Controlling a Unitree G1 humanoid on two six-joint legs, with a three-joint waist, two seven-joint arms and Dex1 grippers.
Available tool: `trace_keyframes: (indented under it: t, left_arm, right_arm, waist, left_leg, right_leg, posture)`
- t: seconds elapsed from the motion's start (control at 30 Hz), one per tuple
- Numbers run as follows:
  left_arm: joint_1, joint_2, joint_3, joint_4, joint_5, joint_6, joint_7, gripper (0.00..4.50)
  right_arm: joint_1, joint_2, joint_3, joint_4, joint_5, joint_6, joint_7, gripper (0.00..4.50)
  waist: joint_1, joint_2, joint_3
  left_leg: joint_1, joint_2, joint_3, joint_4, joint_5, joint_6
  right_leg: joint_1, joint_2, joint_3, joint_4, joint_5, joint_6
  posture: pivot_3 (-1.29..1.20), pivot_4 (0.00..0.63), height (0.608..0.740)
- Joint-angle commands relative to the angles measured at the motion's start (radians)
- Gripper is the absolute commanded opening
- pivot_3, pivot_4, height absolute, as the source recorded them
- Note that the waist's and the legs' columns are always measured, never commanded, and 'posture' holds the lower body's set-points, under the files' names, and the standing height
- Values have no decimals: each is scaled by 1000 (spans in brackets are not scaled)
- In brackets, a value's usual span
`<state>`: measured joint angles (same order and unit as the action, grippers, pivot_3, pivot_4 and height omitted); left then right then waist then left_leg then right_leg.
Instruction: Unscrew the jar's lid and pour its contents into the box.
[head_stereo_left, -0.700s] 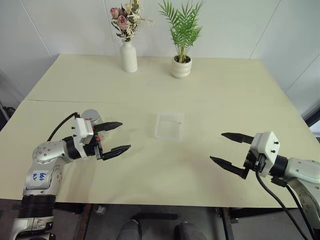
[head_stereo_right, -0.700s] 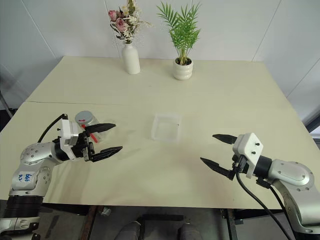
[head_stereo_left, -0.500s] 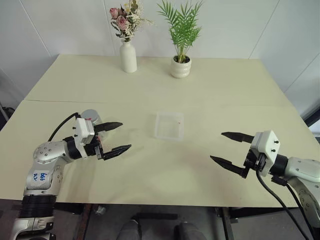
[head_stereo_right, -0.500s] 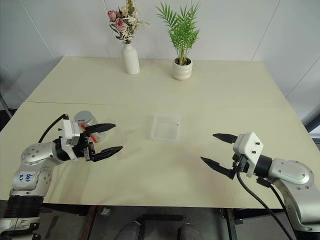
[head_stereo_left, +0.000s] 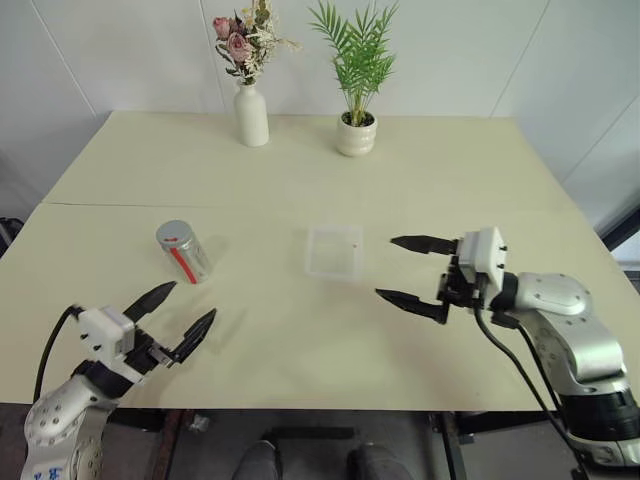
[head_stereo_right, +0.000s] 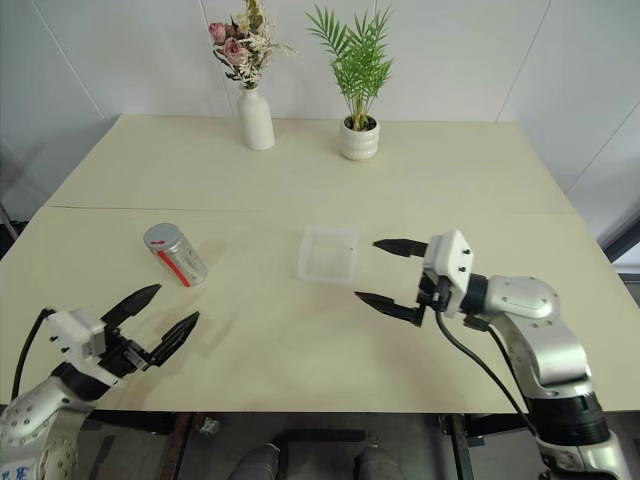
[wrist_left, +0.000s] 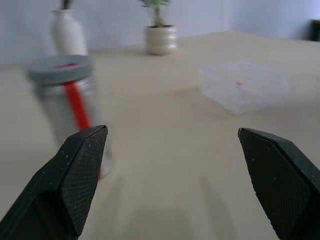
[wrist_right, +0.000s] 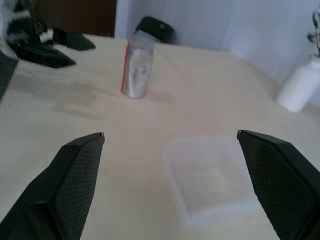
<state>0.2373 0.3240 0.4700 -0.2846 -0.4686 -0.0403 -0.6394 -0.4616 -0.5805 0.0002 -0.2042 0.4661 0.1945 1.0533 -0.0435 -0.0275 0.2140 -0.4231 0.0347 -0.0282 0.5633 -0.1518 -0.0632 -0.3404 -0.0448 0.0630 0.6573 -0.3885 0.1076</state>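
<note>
Jar (head_stereo_left: 183, 251) with grey lid (head_stereo_left: 172, 234) stands free on the cream table (head_stereo_left: 300, 170), left of the clear box (head_stereo_left: 334, 251); white wall behind. Left gripper (head_stereo_left: 182, 316) has pulled back off it, spread wide; right gripper (head_stereo_left: 404, 269), jaws apart, has moved beside the box. Right wrist view catches a dark object past the table edge.

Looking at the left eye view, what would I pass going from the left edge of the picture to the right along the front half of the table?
Left end effector → jar with its grey lid → clear box → right end effector.
</note>
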Motion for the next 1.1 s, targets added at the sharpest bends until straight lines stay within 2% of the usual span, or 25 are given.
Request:
trace_keyframes:
  t: [0.03,0.1,0.3,0.7,1.1]
  left_arm:
    - [-7,-63,8,-15,41,-48,128,4465]
    - [-72,-100,0,17,117,-46,256,4465]
    - [-251,-72,-42,127,187,-55,336,4465]
    - [-434,-24,-80,283,203,-53,370,4465]
    - [-513,-31,-115,370,205,-41,401,4465]
  right_arm:
    - [-78,32,31,11,19,-17,31,4500]
    - [-119,38,46,34,29,4,58,4500]
    - [-146,79,74,51,5,5,29,4500]
    - [-95,98,66,-23,10,32,-37,4500]
    - [-67,104,59,-62,6,37,-85,4500]
  waist:
    - [8,-1,0]
    - [19,-1,0]
    - [23,-3,-1]
    - [15,-3,-1]
    - [14,-3,-1]
  left_leg:
    - [0,0,0,1,0,0]
    - [0,0,-2,2,0,0]
    - [-1,-1,-1,5,0,1]
    - [-2,3,-1,5,-2,-2]
    - [-2,2,-1,5,-2,-2]
  right_leg:
    - [0,0,0,0,0,0]
    - [0,1,-1,0,0,0]
    - [2,0,-1,-1,2,1]
    - [-1,4,-1,1,2,0]
    - [-1,4,-1,1,2,0]
  posture:
    - [0,150,740]
    - [0,150,740]
    - [0,150,740]
    - [0,150,740]
    - [0,150,740]
